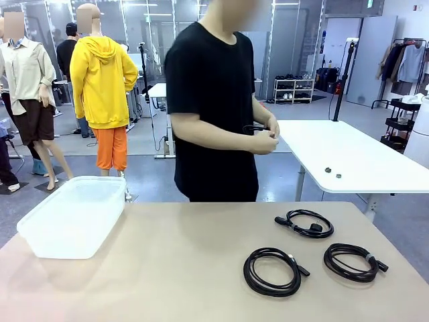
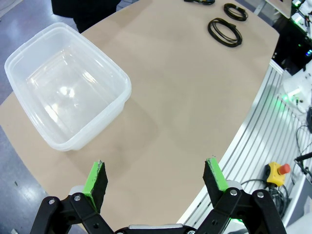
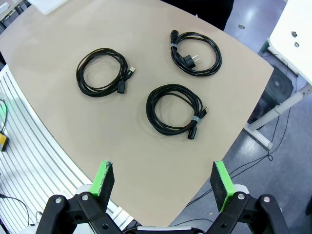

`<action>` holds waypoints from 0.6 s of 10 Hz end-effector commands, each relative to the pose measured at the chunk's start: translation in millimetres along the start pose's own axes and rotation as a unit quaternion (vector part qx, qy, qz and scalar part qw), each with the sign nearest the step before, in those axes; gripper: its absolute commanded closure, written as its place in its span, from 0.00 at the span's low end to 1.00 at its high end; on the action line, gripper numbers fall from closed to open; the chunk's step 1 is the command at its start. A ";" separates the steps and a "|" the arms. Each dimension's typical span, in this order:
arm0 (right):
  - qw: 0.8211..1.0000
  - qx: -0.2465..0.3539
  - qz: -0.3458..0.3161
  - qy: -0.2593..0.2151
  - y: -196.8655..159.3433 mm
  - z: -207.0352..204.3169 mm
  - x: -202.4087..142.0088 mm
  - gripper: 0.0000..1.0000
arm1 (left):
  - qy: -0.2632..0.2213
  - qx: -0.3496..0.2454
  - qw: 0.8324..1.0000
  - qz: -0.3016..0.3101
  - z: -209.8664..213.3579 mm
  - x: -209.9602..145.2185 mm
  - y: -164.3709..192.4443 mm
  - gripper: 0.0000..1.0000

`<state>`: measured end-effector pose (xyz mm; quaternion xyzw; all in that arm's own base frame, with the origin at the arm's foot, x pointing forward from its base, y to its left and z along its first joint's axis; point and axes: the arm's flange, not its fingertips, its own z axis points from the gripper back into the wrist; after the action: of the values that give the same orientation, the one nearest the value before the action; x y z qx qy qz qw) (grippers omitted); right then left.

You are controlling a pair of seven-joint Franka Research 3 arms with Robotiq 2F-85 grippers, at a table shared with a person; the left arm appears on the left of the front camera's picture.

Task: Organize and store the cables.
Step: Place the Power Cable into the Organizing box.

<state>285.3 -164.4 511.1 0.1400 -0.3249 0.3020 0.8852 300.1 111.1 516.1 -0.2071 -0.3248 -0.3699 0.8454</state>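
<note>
Step in hand, as judged: the opening one, with nothing stored yet. The clear plastic bin stands empty on the robot's left part of the tan table, and all three cables lie coiled on the right part, well apart from it. They are the mains-plug coil, farthest from the robot, the tied coil to the right, and the third coil nearest the middle. No two touch. The right gripper hangs above this group, looking down, its green pads spread wide with nothing between them. In its own view the tied coil lies closest ahead, the third coil off to one side and the mains-plug coil beyond. The left gripper is also parted and empty, poised high over the near table edge beside the bin, with the cables far across the table. The next move probably falls to the right arm. It would descend on the tied coil, straddle the bundled strands near the tie so the loops stay together, close, lift clear and carry across to the bin. A grasp on a single strand risks the coil unwinding. The person's hands are held together at waist height on the far side, around a small dark item. Whether it is another cord cannot be told.
</note>
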 end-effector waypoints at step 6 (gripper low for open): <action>1.000 -0.012 0.018 0.014 7.6 6.7 15.3 0.00 | -0.003 -0.006 1.000 -0.005 -0.5 -1.0 0.8 0.00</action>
<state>286.3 -161.2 514.9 0.1346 -0.3242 0.3067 0.8847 300.1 111.0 516.1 -0.2070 -0.3248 -0.3699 0.8454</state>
